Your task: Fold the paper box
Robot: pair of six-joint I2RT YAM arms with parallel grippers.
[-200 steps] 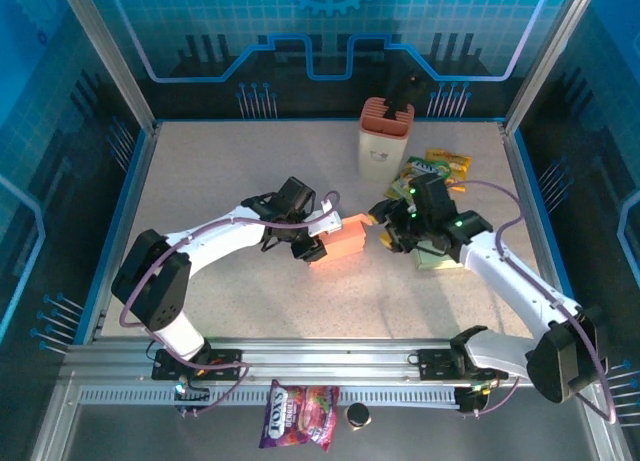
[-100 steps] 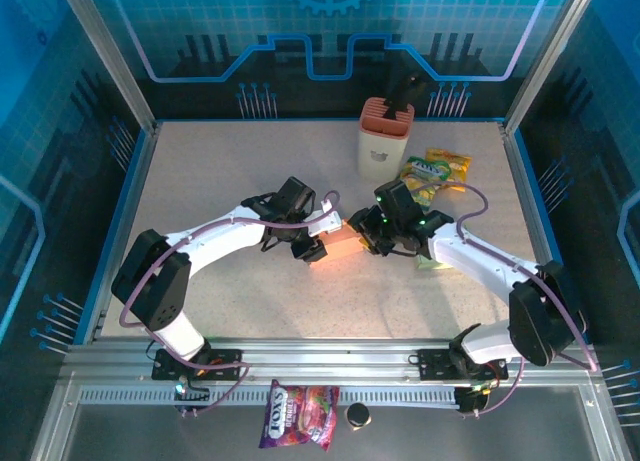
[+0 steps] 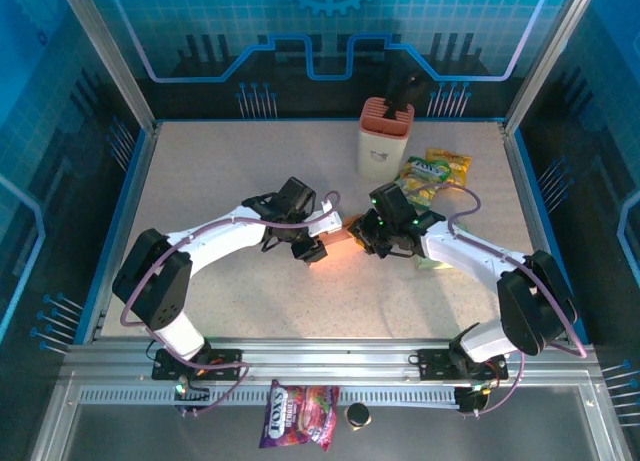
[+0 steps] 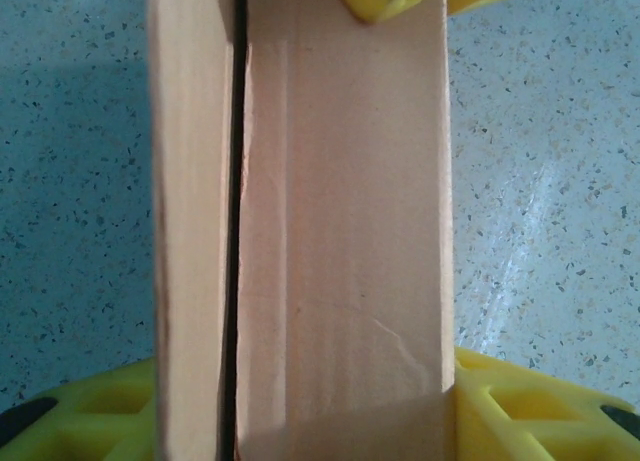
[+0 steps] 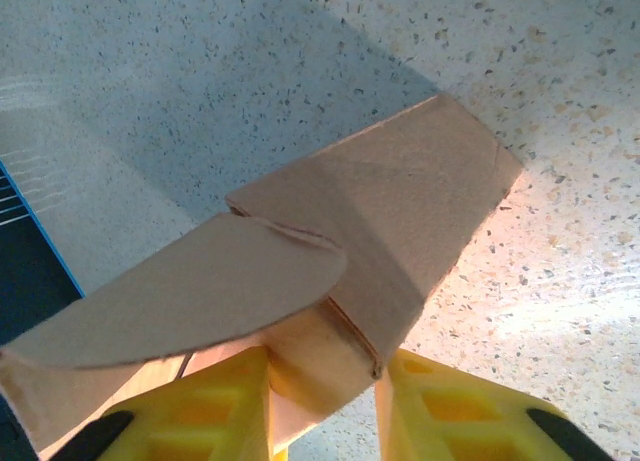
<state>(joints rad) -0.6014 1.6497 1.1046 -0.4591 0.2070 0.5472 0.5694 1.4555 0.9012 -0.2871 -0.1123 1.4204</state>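
Observation:
The paper box [image 3: 337,247], plain brown cardboard, lies mid-table between both grippers. My left gripper [image 3: 312,245] is shut across its left part. In the left wrist view the box [image 4: 340,231] runs straight up between the yellow fingers [image 4: 520,406], with a dark slit along a side panel. My right gripper [image 3: 362,237] is at the box's right end. In the right wrist view its fingers [image 5: 455,416] press both sides of the box end [image 5: 400,221], and a rounded flap [image 5: 190,301] sticks out to the left, unfolded.
A white and salmon container [image 3: 384,139] stands at the back. Green and yellow snack packs [image 3: 437,171] lie right of it. A pale pad [image 3: 436,262] sits under the right arm. A candy bag [image 3: 298,417] lies in front of the rail.
My right gripper has moved down and slightly left from just beside the box's right end and closed on it. The left gripper has kept its hold, unmoved.

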